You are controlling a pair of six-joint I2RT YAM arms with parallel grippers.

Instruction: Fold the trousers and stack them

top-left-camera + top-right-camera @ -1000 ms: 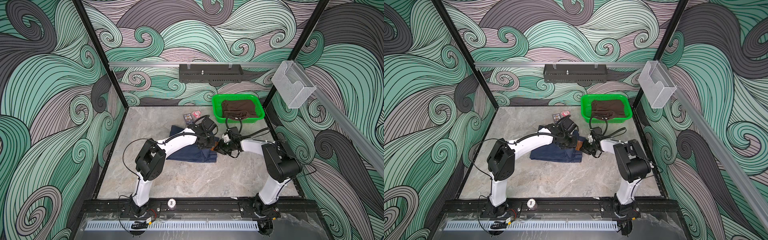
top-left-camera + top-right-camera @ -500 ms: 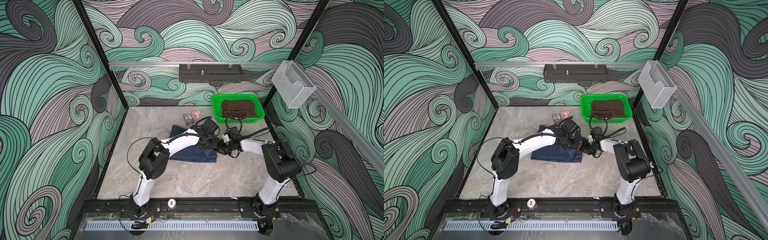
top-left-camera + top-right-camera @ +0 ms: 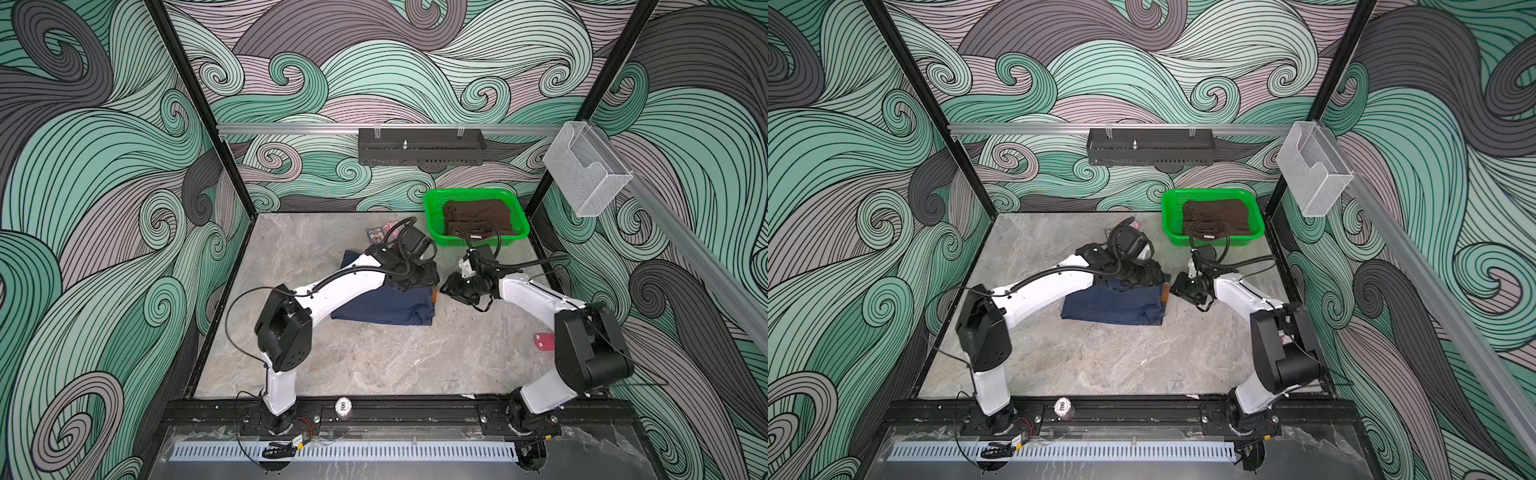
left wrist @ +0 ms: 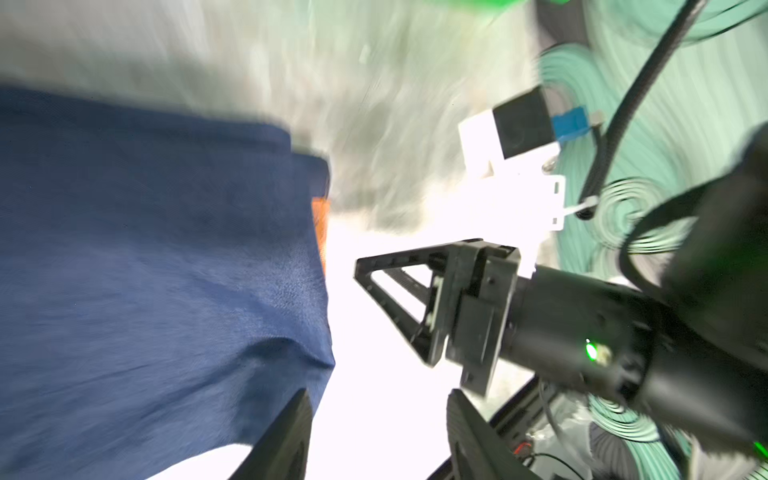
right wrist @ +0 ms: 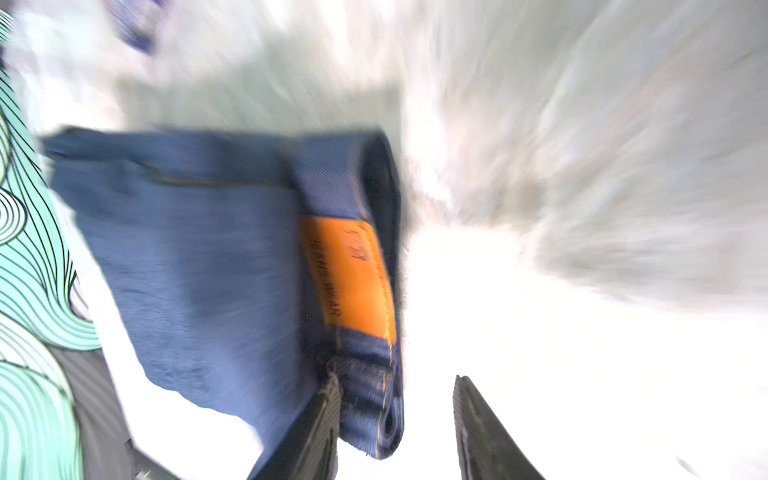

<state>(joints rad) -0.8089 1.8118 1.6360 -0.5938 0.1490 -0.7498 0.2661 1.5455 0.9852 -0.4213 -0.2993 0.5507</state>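
Snagging is to be feared: the folded jeans (image 3: 386, 305) are laid flat at the centre of the table (image 3: 374, 365). At their 3 o'clock edge, by the brown waistband patch (image 5: 349, 274), both grippers are held spread, the left gripper (image 4: 378, 432) empty, the right gripper (image 5: 395, 386) empty too, raised clear of the waistband. Should that edge be caught on withdrawal, the fold could be dragged open; farther off, at 1 o'clock, the green basket (image 3: 465, 192) holding a brown garment (image 3: 478, 216) could be jostled in a careless carry.
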